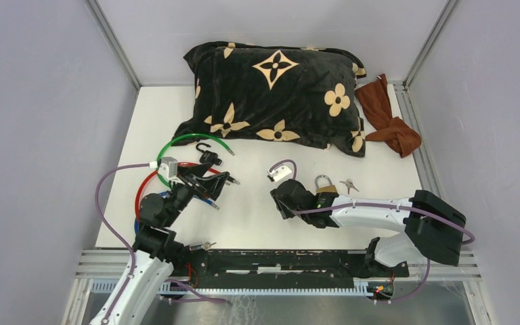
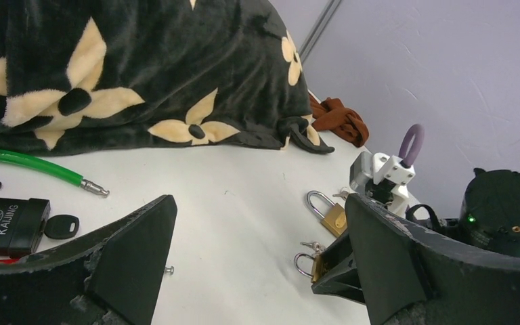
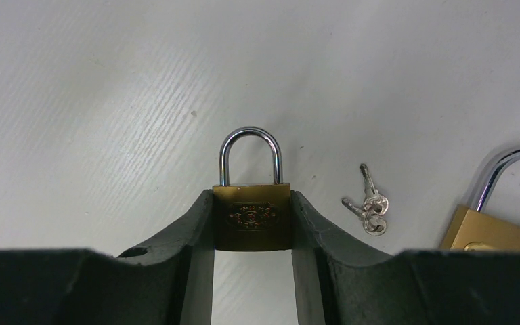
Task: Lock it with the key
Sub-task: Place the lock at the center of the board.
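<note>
The small brass padlock [image 3: 252, 220] is pinched by its two narrow edges in the right tool [image 3: 252, 198], held low over the white desk [image 1: 257, 227] a little right of the middle. Its long axis runs along the fingers with the steel shackle pointing away from the wrist. That leaves the base, where I'd expect the keyway, facing back into the tool, which looks awkward to reach as it is held. The shackle appears seated in the body on both legs. A pair of keys [image 3: 369, 206] lies flat on the desk just beside the lock without touching it, on its right in the right wrist view. Beyond them a second brass padlock [image 3: 491, 230] shows at the frame's edge. So the keys are nearest the right arm, whose tool is occupied. The left tool [image 2: 258, 201] stands spread wide with nothing in it, well apart across the desk, and would have to reach past the held lock. From overhead the held lock is hidden under the right tool and only the second brass padlock shows. The left wrist view catches the held lock side-on and also shows a black cable lock [image 2: 7, 223] near its own fingers.
</note>
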You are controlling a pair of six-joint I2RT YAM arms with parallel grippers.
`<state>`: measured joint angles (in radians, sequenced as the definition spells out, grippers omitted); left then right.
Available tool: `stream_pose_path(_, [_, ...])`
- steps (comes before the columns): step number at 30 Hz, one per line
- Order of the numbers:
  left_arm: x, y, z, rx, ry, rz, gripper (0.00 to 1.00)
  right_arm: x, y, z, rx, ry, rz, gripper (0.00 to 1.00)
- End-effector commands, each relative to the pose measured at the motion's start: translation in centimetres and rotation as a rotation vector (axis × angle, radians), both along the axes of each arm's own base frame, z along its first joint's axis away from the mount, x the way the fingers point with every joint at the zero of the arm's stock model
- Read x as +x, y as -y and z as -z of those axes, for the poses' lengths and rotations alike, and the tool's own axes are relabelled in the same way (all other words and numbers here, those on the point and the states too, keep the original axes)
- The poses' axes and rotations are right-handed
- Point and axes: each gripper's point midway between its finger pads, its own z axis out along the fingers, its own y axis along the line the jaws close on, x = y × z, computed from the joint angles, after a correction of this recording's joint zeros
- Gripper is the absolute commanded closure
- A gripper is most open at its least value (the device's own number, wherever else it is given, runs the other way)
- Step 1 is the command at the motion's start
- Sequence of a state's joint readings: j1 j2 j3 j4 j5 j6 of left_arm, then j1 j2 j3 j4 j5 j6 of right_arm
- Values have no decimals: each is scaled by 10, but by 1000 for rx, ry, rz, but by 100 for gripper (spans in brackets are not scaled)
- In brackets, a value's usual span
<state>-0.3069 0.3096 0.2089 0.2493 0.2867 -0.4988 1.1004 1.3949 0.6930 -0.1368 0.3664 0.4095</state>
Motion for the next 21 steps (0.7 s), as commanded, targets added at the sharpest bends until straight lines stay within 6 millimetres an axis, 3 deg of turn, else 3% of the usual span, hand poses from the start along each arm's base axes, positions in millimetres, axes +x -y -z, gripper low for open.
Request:
stream_pose_path(1, [1,-5,-2,-42,-9,-25,0,1,11,16,-1,-48,89,100])
stream_pose_path(8, [-1,-6,-3,-44,5,-29,0,3,23,33,-22,-82,116,100])
stream_pose_path(9, [-1,-6,-4,-44,7,-31,0,3,24,35,-30,-87,114,97])
stream_pose_path(11, [-1,-7,-4,-42,12,-34,0,3,27,39,-49,-96,115,80])
stream_pose_path(13, [0,-9,-4,-42,13,-40,0,3,29,39,-60,-103,119,69])
stream_pose_path(21, [1,-11,-3,-44,13,-50,0,7,30,31,-77,-97,107,44])
